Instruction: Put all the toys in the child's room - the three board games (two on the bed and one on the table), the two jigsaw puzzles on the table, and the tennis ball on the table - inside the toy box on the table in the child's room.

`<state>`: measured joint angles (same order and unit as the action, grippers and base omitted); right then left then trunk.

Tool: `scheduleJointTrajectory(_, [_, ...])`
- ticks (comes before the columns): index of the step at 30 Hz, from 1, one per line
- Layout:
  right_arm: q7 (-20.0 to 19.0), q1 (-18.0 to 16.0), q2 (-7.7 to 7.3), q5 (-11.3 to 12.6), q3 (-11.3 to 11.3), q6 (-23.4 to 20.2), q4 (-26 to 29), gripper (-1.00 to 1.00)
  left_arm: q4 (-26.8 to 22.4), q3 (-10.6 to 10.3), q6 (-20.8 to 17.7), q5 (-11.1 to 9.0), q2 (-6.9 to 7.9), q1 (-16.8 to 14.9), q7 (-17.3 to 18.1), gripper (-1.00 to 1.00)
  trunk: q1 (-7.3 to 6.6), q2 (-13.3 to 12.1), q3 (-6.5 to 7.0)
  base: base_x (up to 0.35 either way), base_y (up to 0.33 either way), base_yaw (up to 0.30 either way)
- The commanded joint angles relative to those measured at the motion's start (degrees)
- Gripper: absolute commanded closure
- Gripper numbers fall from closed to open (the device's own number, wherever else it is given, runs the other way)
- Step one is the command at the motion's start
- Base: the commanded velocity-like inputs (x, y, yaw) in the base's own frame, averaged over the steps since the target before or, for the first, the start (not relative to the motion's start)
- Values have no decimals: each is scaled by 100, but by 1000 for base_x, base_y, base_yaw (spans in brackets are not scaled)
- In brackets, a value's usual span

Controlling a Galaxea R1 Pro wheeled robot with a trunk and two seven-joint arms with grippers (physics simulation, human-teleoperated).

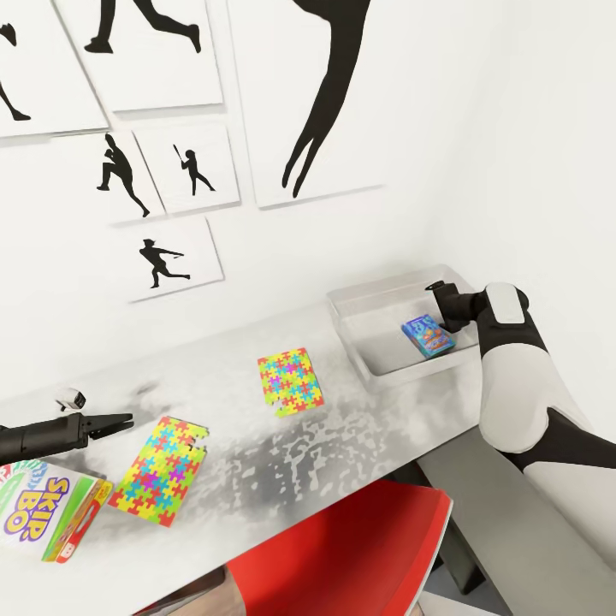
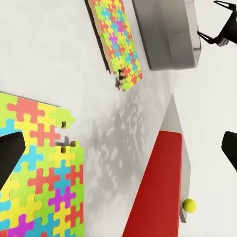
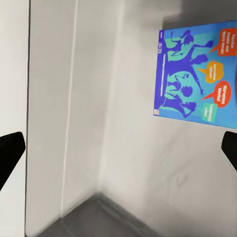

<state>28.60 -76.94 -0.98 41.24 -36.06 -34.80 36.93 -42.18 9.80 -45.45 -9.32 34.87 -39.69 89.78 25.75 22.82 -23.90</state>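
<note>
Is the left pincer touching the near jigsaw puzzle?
Apart. In the head view, bare tabletop separates the left pincer from the near jigsaw puzzle.

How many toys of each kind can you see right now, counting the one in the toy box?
Board games: 2, the blue board game in the toy box and the Skip-Bo board game on the table.
Jigsaw puzzles: 2, near jigsaw puzzle and far jigsaw puzzle.
Tennis ball: 1.
Total: 5.

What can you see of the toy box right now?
The toy box is a pale grey, plastic-looking bin with sloping walls and a rolled rim, open-topped, standing upright at the table's far right end by the wall. One blue board game lies flat on its floor. The right gripper hangs over it, open, apart from it.
</note>
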Motion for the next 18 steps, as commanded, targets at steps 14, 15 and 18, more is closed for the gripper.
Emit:
scheduleJointTrajectory(14, [56,-5,8,60,-4,-29,36,-100,-1,-2,-61,0,2,-3,22,-100,3,10,-9,0,0,0])
scheduleJointTrajectory(15, [54,-5,10,60,-1,-30,42,-100,-1,-1,-61,0,2,-3,22,-100,3,10,-9,0,0,0])
scheduleJointTrajectory(18, [50,-5,25,60,7,-34,55,-100,-1,-3,-61,0,2,-3,22,-100,3,10,-9,0,0,0])
